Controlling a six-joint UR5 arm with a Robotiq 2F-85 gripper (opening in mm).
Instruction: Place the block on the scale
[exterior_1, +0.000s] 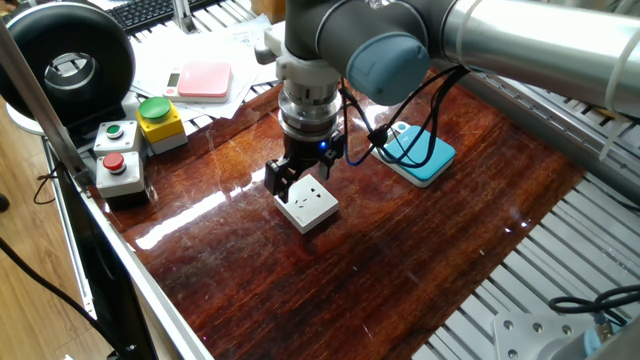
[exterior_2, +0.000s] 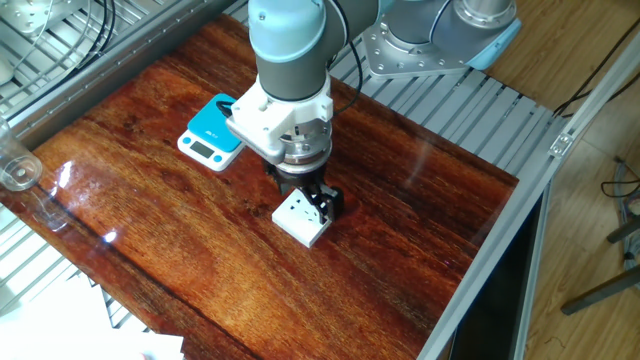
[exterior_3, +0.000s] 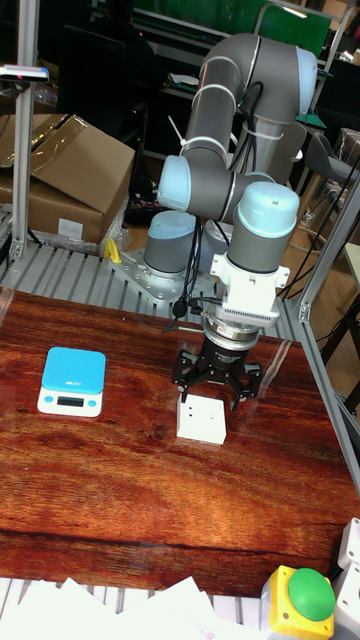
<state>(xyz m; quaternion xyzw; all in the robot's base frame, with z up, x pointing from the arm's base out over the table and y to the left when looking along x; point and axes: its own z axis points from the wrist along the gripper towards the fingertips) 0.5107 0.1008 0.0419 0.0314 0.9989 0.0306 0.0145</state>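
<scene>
The white block (exterior_1: 309, 203) with socket slots lies flat on the dark wooden table, mid-table. My gripper (exterior_1: 300, 181) hangs straight over it, open. In the tall fixed view the gripper (exterior_3: 215, 386) has its two black fingers spread wider than the block (exterior_3: 202, 419), one by each far corner, low around its far edge. The other fixed view shows one black finger (exterior_2: 327, 204) above the block (exterior_2: 300, 218) on its right side. The teal-topped scale (exterior_1: 424, 156) (exterior_2: 212, 128) (exterior_3: 72, 378) sits apart from the block, with nothing on it.
A pink-topped scale (exterior_1: 205, 80) lies on papers at the back. A grey button box (exterior_1: 120, 160) and a yellow box with a green button (exterior_1: 160, 118) stand at the table's left edge. A black cable runs past the teal scale. A clear jar (exterior_2: 17, 170) stands at the table edge.
</scene>
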